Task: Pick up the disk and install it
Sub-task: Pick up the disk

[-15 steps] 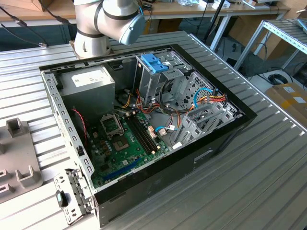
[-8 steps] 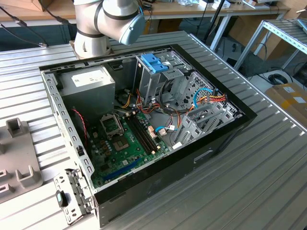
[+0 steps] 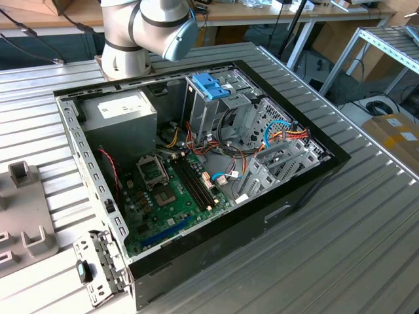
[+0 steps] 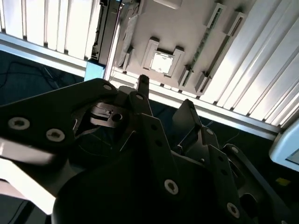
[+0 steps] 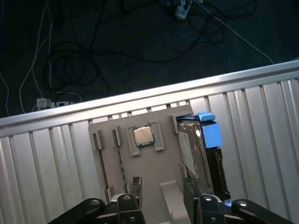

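End effector released, fingers spread, holding nothing, over beige tray. Further on, disk sits at tray's edge, blue frame showing, near chip. Ribbed surface beneath; dark floor with cables beyond.

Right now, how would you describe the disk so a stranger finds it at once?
Find the beige tray on the ribbed metal table. At its edge, past the square chip, sits the disk: a silver slab, alone in having a blue frame.
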`<state>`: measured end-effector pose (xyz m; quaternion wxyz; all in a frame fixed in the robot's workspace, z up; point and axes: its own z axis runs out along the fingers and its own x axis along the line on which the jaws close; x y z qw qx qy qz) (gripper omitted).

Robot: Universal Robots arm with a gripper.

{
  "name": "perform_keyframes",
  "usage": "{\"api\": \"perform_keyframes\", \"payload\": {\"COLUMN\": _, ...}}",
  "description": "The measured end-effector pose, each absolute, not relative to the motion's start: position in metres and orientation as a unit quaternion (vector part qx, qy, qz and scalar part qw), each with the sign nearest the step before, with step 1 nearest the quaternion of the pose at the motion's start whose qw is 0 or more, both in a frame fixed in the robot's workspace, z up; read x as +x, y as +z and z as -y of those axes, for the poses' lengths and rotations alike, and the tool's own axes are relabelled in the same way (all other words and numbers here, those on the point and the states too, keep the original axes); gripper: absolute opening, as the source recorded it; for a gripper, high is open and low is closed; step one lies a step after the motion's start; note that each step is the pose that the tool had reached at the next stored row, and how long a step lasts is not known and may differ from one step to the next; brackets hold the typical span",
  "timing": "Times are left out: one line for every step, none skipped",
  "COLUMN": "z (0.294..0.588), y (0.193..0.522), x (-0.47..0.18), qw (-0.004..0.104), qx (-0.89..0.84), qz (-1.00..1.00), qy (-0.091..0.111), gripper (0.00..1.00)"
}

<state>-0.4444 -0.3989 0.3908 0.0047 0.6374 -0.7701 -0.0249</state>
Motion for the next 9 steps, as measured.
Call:
{"api": "perform_keyframes", "payload": {"z": 0.3989, "y": 0.3908, "x": -0.4445, "qw": 0.005, "qx": 0.647, "qz": 0.762, "qy": -0.025, "gripper": 0.48}}
{"api": "perform_keyframes", "payload": {"z": 0.3989, "y": 0.3908, "x": -0.4445, "qw": 0.005, "qx": 0.651, "qz": 0.759, "qy": -0.025, "gripper": 0.48}}
{"api": "perform_keyframes", "payload": {"z": 0.3990, "y": 0.3908, "x": -0.4444, "qw": 0.005, "qx": 0.655, "qz": 0.755, "qy": -0.025, "gripper": 0.48}}
{"api": "perform_keyframes", "payload": {"z": 0.3990, "y": 0.3908, "x": -0.4444, "qw": 0.005, "qx": 0.660, "qz": 0.751, "qy": -0.025, "gripper": 0.48}}
{"api": "perform_keyframes", "payload": {"z": 0.3989, "y": 0.3908, "x": -0.4445, "qw": 0.006, "qx": 0.663, "qz": 0.748, "qy": -0.025, "gripper": 0.48}}
{"api": "perform_keyframes", "payload": {"z": 0.3989, "y": 0.3908, "x": -0.4445, "qw": 0.006, "qx": 0.667, "qz": 0.745, "qy": -0.025, "gripper": 0.48}}
{"api": "perform_keyframes", "payload": {"z": 0.3989, "y": 0.3908, "x": -0.4445, "qw": 0.006, "qx": 0.670, "qz": 0.742, "qy": -0.025, "gripper": 0.48}}
{"api": "perform_keyframes", "payload": {"z": 0.3989, "y": 0.3908, "x": -0.4444, "qw": 0.006, "qx": 0.674, "qz": 0.739, "qy": -0.025, "gripper": 0.48}}
{"api": "perform_keyframes", "payload": {"z": 0.3990, "y": 0.3908, "x": -0.4444, "qw": 0.006, "qx": 0.677, "qz": 0.736, "qy": -0.025, "gripper": 0.48}}
